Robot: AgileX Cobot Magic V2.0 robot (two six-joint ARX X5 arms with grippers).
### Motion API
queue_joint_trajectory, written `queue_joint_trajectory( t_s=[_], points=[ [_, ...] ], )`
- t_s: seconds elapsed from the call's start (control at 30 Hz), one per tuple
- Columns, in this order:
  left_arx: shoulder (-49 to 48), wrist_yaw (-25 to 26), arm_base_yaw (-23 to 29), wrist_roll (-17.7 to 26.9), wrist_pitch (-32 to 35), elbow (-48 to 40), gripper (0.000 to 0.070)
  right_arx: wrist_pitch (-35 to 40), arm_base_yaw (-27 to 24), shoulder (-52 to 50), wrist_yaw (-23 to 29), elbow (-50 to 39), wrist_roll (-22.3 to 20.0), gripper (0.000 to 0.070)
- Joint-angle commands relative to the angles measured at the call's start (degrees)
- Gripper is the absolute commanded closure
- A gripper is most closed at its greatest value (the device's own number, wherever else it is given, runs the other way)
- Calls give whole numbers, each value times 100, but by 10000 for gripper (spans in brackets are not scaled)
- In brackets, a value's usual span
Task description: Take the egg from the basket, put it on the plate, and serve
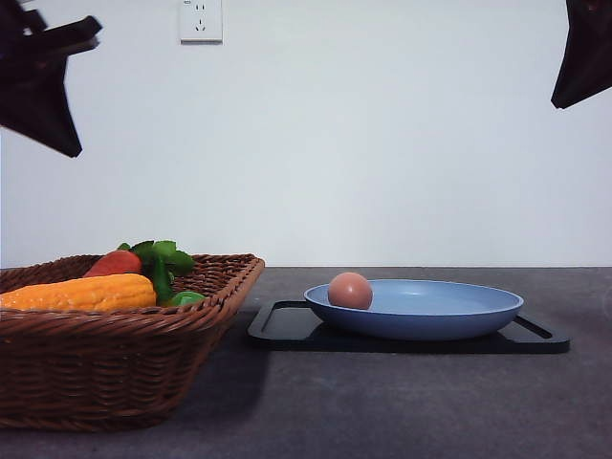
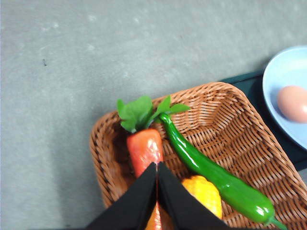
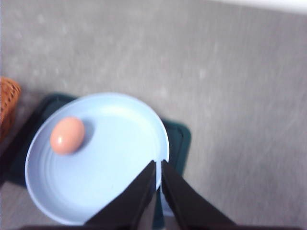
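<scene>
The pinkish-brown egg (image 1: 350, 291) (image 3: 67, 135) (image 2: 293, 103) lies on the left part of the light blue plate (image 1: 449, 316) (image 3: 115, 163) (image 2: 283, 76). The plate rests on a flat black tray (image 1: 287, 325). The brown wicker basket (image 1: 105, 373) (image 2: 230, 124) stands at the front left, beside the tray. My left gripper (image 2: 157, 165) hovers high over the basket with its fingers closed together and nothing between them. My right gripper (image 3: 159, 164) is shut and empty, raised near the plate's right side. Both arms (image 1: 43, 81) (image 1: 583, 53) show dark at the upper corners of the front view.
In the basket lie a red-orange carrot-like vegetable with green leaves (image 2: 144, 143) (image 1: 117, 262), a long green pepper (image 2: 216, 177) and an orange-yellow vegetable (image 1: 81, 292) (image 2: 204, 191). Grey tabletop (image 1: 402, 402) spreads in front of the tray. A wall socket (image 1: 201, 19) sits on the white wall.
</scene>
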Motion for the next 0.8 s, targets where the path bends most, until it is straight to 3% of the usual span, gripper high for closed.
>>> queue_joint_trajectory(
  t_s=[0.0,0.13,0.23,0.37,0.77],
  points=[
    [-286,20,-23,-233,390,-403,700,465,136,-168,185,-362,-34,700],
    [-1224,15,-137,-391,1111,-1379,700,1582,380,-710,338,-1294,-24,700],
    [-1844,14,-237,-623,1127,-1751,700,2010,449,-926,337,-1715,17,700],
    [-2257,18,-256,-742,748,-1781,700,1933,442,-965,387,-1792,10,700],
    [-2307,16,-257,-742,978,-1777,700,1948,440,-963,380,-1790,10,700]
  ],
)
